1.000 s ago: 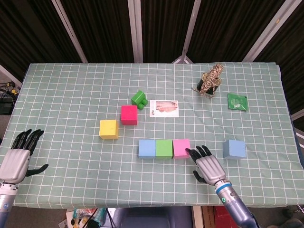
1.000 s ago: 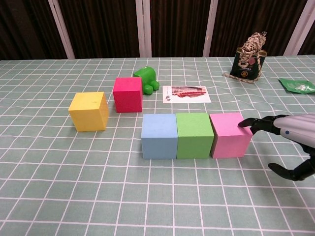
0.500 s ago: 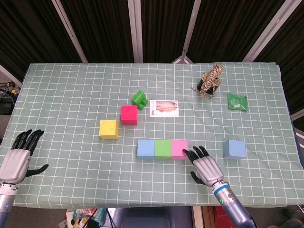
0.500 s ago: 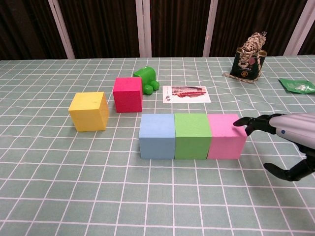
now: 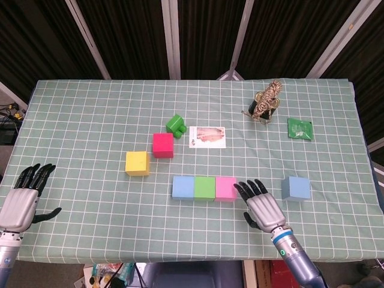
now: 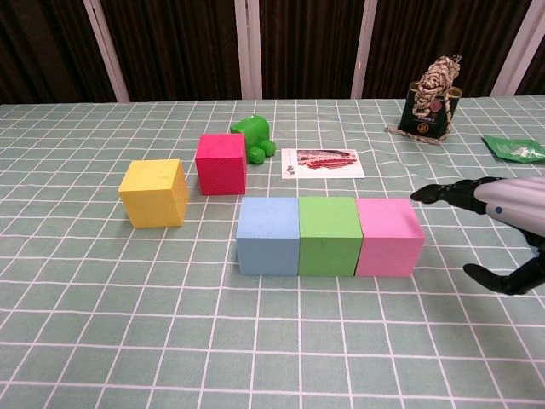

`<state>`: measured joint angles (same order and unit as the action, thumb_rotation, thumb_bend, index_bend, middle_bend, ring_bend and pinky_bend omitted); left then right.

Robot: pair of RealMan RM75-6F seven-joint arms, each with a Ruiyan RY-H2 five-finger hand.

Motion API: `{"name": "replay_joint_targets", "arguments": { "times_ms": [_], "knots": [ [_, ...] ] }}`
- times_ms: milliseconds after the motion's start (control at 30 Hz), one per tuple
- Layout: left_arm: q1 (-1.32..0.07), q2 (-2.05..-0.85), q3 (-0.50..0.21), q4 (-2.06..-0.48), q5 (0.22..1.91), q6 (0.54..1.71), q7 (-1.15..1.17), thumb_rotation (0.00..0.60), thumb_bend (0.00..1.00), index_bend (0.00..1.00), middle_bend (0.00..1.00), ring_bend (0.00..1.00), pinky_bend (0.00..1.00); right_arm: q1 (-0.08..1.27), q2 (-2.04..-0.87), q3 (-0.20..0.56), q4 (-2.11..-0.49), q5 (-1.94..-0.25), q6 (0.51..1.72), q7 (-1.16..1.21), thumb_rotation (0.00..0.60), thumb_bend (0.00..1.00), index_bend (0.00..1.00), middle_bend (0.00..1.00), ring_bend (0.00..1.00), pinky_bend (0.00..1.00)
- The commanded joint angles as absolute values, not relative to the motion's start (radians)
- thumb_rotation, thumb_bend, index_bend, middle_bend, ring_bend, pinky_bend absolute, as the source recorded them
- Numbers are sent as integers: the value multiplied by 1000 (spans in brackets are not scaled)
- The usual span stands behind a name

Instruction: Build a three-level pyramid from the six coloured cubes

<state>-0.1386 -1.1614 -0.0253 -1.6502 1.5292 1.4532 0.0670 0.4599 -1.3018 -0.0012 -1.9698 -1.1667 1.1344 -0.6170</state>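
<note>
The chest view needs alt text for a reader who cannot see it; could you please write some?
A light blue cube, green cube and pink cube sit side by side in a row on a green checked tablecloth. The right hand hovers open beside the pink one; a yellow cube and red cube wait behind.

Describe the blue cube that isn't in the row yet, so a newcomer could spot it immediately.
Start at the row of three touching cubes near the middle of the checked table: blue, green, pink. Go past the pink end and the right hand beside it. The lone blue cube sits there by itself, touching nothing, unlike its twin in the row.
</note>
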Motion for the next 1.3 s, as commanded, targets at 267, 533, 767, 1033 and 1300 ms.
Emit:
{"name": "replay_joint_targets", "arguments": {
  "times_ms": [267,533,767,1033,1300],
  "knots": [
    [-137,-1162,-22,-1651,1531,1454,74,600,88,0,58,0,32,402,-1160,-22,-1997,-1251,1221,-546,600,480,0,43,0,0],
    [-137,-1171,-21,-1651,1529,1451,101,600,88,0,58,0,32,286,-1042,-67,-1966,-1400,1359,-339,600,426,0,33,0,0],
    [-141,-1181,-29,-1654,1519,1449,129,600,88,0,58,0,32,257,-1020,-77,-1932,-1458,1372,-267,600,426,0,33,0,0],
    [-138,-1184,-26,-1651,1520,1454,141,600,88,0,58,0,32,261,-1031,-66,-1916,-1465,1334,-267,600,362,0,32,0,0],
    [-138,-1184,-27,-1648,1526,1459,133,600,88,0,58,0,32,330,-1046,6,-1872,-1317,1207,-301,600,264,0,32,0,0]
  ]
}}
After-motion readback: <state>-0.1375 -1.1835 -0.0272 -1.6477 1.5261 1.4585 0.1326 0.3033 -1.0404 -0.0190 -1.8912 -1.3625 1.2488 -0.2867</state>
